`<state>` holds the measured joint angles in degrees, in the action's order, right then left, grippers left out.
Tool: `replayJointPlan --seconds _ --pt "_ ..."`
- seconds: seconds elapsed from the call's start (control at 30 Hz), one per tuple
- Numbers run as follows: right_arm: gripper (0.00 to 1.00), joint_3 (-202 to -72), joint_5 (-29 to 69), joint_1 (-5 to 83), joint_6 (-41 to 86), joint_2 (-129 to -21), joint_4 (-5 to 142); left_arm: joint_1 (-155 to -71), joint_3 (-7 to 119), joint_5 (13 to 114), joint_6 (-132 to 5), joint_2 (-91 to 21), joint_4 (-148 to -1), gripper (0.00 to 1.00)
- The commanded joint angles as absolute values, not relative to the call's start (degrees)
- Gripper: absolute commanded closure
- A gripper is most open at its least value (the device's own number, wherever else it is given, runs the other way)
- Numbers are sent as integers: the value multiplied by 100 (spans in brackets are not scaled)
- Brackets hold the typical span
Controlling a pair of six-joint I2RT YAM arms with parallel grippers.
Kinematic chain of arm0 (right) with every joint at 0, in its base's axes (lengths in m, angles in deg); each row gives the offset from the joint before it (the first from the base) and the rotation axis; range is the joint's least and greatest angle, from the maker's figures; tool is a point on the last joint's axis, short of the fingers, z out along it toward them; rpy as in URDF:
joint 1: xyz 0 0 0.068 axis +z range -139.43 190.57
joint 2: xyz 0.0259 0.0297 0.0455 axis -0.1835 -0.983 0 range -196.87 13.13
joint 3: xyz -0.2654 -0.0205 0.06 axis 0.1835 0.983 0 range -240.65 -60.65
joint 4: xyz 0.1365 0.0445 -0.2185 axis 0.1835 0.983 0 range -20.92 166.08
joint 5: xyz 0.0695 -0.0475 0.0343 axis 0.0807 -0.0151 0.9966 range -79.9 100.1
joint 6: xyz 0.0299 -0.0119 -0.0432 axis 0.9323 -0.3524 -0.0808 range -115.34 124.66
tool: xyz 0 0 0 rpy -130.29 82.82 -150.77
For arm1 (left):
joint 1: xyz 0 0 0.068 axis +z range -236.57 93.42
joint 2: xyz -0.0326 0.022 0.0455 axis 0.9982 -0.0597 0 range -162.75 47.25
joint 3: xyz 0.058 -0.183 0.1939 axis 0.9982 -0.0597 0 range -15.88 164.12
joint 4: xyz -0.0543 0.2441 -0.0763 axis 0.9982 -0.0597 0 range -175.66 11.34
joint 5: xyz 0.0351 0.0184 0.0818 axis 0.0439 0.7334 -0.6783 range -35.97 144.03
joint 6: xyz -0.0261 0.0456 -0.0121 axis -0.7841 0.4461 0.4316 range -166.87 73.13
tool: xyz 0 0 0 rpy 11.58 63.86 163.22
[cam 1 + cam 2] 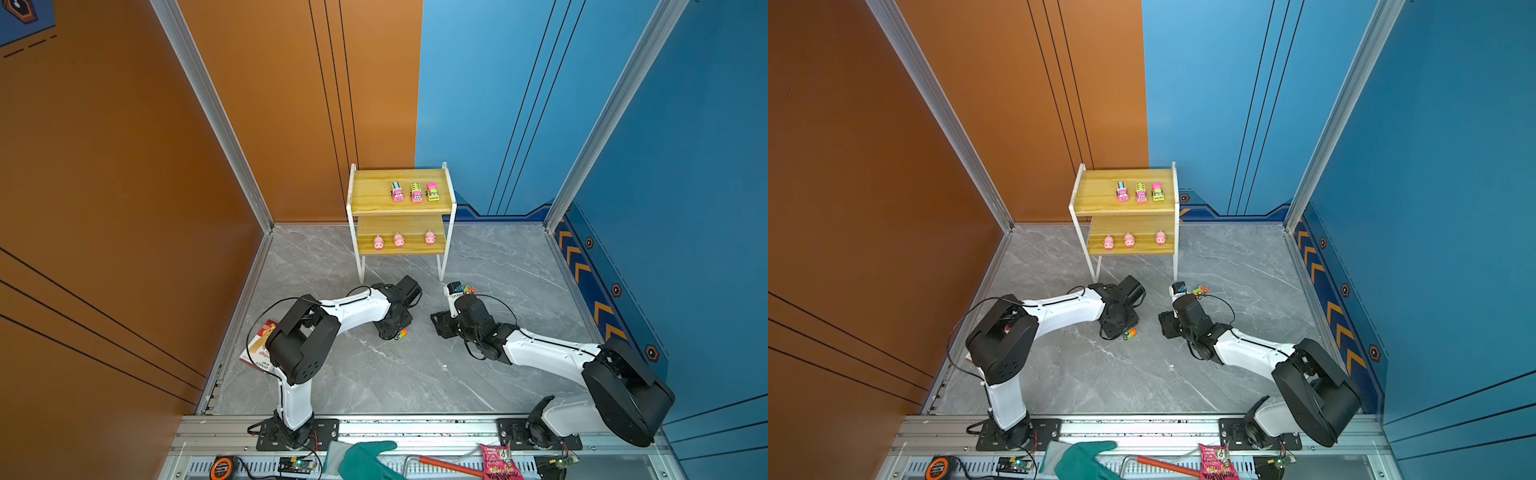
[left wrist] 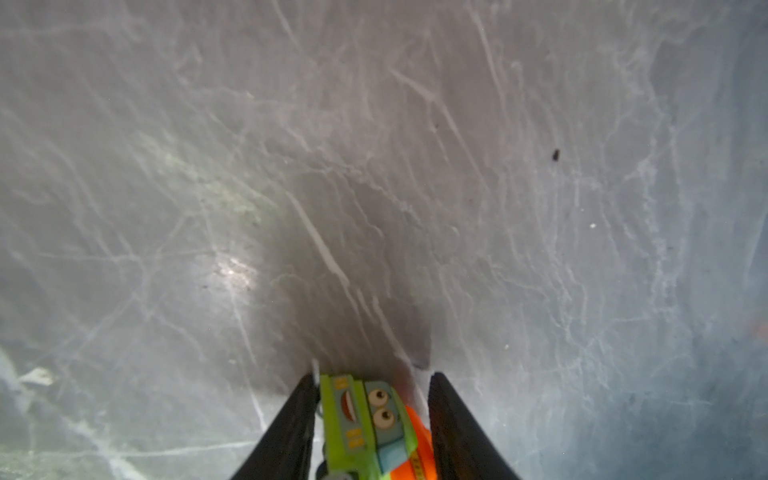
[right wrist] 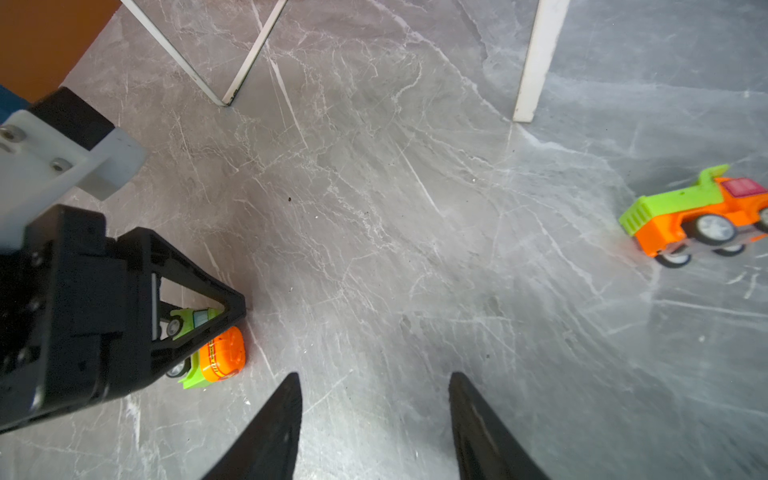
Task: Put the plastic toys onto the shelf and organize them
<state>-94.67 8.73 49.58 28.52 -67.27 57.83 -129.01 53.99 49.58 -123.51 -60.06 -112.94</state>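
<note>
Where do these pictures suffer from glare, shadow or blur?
Left wrist view: a glare spot on the marble floor, a dark shadow ahead of the green truck, floor veins soft. Right wrist view: the orange truck at the edge looks slightly smeared. In both top views: sharp, evenly lit.

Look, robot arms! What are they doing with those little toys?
A robot is tidying toys onto the little shelf. Three trucks already sit on its top board and three pigs on the lower one. The left gripper is down at the floor with its jaws around a green and orange truck; whether it grips it yet is hard to tell. The right gripper is open and empty, with another orange and green truck sitting on the floor nearby.
</note>
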Motion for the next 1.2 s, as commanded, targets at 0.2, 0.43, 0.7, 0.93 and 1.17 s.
replayJointPlan --seconds 0.2,0.43,0.7,0.93,1.17 --pt "40 -8889 1621 5039 2697 -6489 4536 -12807 5441 4867 -12191 -6051 -11452 68" --pt "37 -8718 2040 5362 2828 -6506 3952 -12659 5235 4982 -12122 -5664 -11077 68" --pt "35 -8694 2445 5393 3401 -6887 3115 -12452 4759 5386 -12351 -5032 -10212 67" --pt "36 -8769 2549 5342 4306 -7641 1960 -12346 4390 5660 -12644 -4511 -9687 65" --pt "36 -9019 2495 5432 4500 -7994 1601 -12277 4042 5806 -12777 -4183 -9383 65"
